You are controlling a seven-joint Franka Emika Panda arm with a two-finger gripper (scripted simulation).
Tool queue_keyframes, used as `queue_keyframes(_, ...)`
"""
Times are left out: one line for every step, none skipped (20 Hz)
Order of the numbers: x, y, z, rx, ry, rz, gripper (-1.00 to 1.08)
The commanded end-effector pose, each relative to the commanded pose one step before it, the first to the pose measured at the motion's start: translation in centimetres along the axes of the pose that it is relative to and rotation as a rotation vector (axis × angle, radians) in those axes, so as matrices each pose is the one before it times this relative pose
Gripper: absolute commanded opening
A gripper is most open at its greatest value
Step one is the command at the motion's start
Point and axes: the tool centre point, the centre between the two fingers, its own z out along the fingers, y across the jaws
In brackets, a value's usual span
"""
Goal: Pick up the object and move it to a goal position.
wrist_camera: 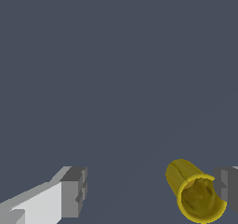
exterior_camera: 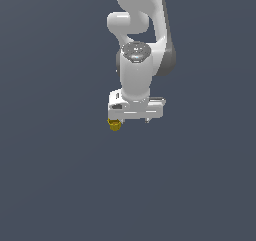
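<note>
The object (exterior_camera: 114, 125) is a tiny yellow-gold cup, far smaller than my white gripper (exterior_camera: 132, 119). In the exterior view it sits just below the fingertip on that view's left. In the wrist view the cup (wrist_camera: 197, 195) lies tilted with its open mouth toward the camera. It is between the two grey fingertips, right beside one of them (wrist_camera: 227, 190) and far from the other (wrist_camera: 74, 193). My gripper (wrist_camera: 151, 193) is open wide, its jaws not pressing on the cup. I cannot tell whether the near fingertip touches it.
The white arm (exterior_camera: 137, 35) reaches straight down from the top of the exterior view. Around it is only a plain dark grey-blue surface, with no other objects, edges or goal marker in view.
</note>
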Motion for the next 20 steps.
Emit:
queue_keyframes(0.0, 0.001, 0.0, 0.0, 0.0, 0.0, 1.0)
queue_keyframes(0.004, 0.009, -0.026, 0.0006, 0.00037, 0.00096, 1.0)
queue_keyframes(0.013, 0.027, -0.075, 0.00179, 0.00106, 0.00284, 1.0)
queue_keyframes(0.022, 0.044, -0.125, 0.00296, 0.00176, 0.00469, 1.0)
queue_keyframes(0.032, 0.061, -0.176, 0.00414, 0.00246, 0.00656, 1.0)
queue_keyframes(0.043, 0.069, -0.224, 0.0052, 0.00309, 0.00821, 1.0)
queue_keyframes(0.046, 0.062, -0.226, 0.00513, 0.00304, 0.00807, 1.0)
queue_keyframes(0.04, 0.04, -0.18, 0.00397, 0.00234, 0.0062, 1.0)
queue_keyframes(0.032, 0.018, -0.13, 0.00277, 0.00161, 0.00429, 1.0)
queue_keyframes(0.023, 0.003, -0.079, 0.00158, 0.0009, 0.0024, 1.0)
queue_keyframes(0.01, -0.045, -0.01, 0.0, 0.0, 0.0, 1.0)
queue_keyframes(-0.012, 0.026, 0.033, -0.0006, -0.00037, -0.00097, 1.0)
queue_keyframes(-0.033, 0.041, 0.068, -0.00097, -0.00045, -0.00131, 1.0)
queue_keyframes(-0.054, 0.09, 0.08, -0.0007, -0.00017, -0.00066, 1.0)
queue_keyframes(-0.081, 0.154, 0.107, -0.00056, -0.00006, -0.00039, 1.0)
queue_keyframes(-0.111, 0.196, 0.148, -0.00094, -0.00013, -0.00072, 1.0)
queue_keyframes(-0.142, 0.232, 0.194, -0.00147, -0.00028, -0.00125, 1.0)
queue_keyframes(-0.175, 0.282, 0.234, -0.00175, -0.0004, -0.00159, 1.0)
queue_keyframes(-0.208, 0.321, 0.275, -0.0021, -0.00052, -0.00198, 1.0)
queue_keyframes(-0.241, 0.363, 0.31, -0.00235, -0.00062, -0.00226, 1.0)
